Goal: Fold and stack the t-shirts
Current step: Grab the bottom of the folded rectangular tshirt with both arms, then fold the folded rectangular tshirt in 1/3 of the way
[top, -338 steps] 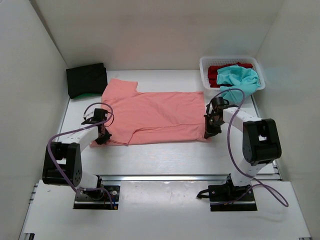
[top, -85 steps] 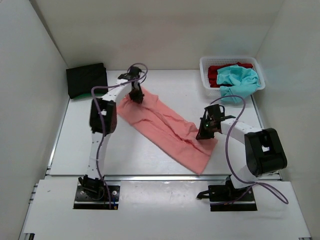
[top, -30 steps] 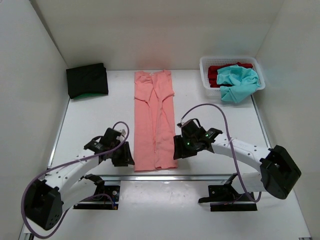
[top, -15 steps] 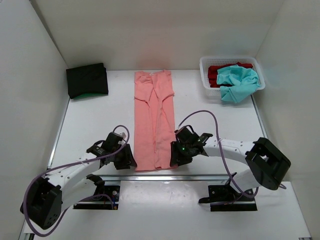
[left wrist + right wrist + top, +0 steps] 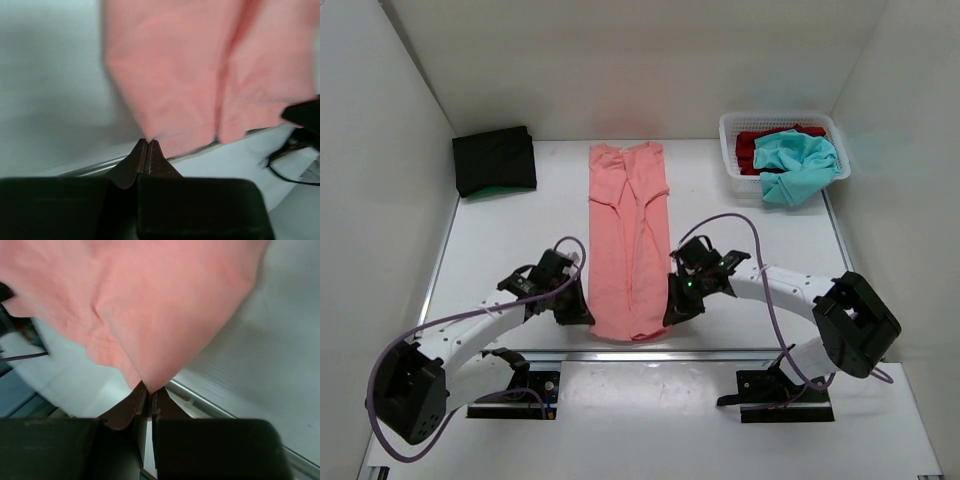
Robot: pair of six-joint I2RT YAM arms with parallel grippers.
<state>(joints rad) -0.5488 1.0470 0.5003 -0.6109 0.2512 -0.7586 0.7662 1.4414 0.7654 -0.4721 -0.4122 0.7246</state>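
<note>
Left hand (image 5: 572, 312): fingers pressed together, clamped on the near left corner of the salmon-pink t-shirt (image 5: 628, 240); in the left wrist view (image 5: 147, 143), tips closed to a single point with the cloth's hem (image 5: 190, 65) pinched right at them. Right hand (image 5: 675, 308): likewise closed, clamped on the near right corner of the same garment; in the right wrist view (image 5: 148, 388), pink fabric (image 5: 150, 300) bunched and drawn down into the closed tips. Salmon-pink t-shirt: folded lengthwise into a long narrow strip, laid down the middle of the desk (image 5: 520, 240) from far to near, collar end far, a seam-like crease along its centre, near end slightly rounded and gathered between the two hands, close to the desk's front edge. Black t-shirt (image 5: 495, 160): folded, at the far left corner of the desk, well apart from the pink strip. Green edge (image 5: 485, 192): thin sliver showing under the near side of the black one. White mesh basket (image 5: 730, 130): far right corner of the desk. Teal t-shirt (image 5: 800, 160): crumpled, heaped in the basket and spilling over its near rim. Red t-shirt (image 5: 752, 145): crumpled in the basket, partly beneath the teal one.
</note>
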